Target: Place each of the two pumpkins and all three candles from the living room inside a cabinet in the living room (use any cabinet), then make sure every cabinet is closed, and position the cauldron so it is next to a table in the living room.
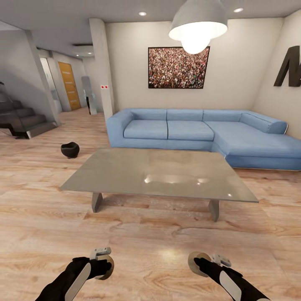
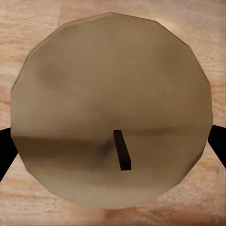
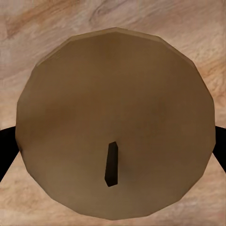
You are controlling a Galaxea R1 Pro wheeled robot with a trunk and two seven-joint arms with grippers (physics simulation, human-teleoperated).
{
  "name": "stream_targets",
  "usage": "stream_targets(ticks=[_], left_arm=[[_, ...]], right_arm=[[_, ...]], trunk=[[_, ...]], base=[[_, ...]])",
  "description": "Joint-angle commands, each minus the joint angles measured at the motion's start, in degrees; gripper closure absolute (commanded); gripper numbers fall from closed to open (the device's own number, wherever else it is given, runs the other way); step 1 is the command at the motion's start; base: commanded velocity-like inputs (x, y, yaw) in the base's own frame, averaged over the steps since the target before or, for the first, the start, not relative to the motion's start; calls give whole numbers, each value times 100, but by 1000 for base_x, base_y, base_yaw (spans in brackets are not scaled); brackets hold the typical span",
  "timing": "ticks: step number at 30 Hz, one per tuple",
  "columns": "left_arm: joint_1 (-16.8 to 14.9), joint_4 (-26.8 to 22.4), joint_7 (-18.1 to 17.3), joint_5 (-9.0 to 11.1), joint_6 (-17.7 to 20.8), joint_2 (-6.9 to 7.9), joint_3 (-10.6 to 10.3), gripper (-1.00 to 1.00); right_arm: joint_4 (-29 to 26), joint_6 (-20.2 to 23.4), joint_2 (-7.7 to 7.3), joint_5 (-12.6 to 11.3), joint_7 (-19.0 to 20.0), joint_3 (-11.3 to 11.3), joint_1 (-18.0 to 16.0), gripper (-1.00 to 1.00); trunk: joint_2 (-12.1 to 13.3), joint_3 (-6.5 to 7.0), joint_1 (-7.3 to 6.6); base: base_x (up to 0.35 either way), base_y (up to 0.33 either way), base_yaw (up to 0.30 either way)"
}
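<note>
My left gripper [image 1: 101,264] is shut on a beige-brown candle [image 1: 108,268], held low over the wood floor. The left wrist view shows that candle's [image 2: 110,94] round top and dark wick, with a black fingertip [image 2: 5,151] at each side. In the same way, my right gripper [image 1: 201,261] is shut on a second candle [image 1: 193,262], whose top [image 3: 115,108] faces the right wrist camera. The grey glossy table [image 1: 125,175] stands just ahead. On the floor beyond the table's far-left corner sits the black cauldron [image 1: 70,149], apart from it. The pumpkins and the cabinet are out of view.
A blue corner sofa [image 1: 184,130] runs behind the table to the right wall. Dark stairs [image 1: 21,119] rise at the far left, with a hallway and an orange door [image 1: 69,85] beyond. A lamp [image 1: 197,26] hangs overhead. Open floor lies between me and the table.
</note>
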Motion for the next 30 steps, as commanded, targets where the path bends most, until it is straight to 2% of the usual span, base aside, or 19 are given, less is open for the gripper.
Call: stream_targets(ticks=[1,13,30], left_arm=[[-3,-9,61,56,15,8,-29,100],[-3,-9,61,57,13,-1,-29,100],[-3,-46,70,76,24,-18,-19,100]], right_arm=[[-5,16,-1,-19,3,21,-2,100],[-7,-136,7,-20,3,21,-2,100],[-3,-125,3,-26,-25,21,-2,100]], trunk=[[39,13,-23],[520,228,-287],[1202,533,-660]], base=[[0,0,0],[0,0,0],[0,0,0]])
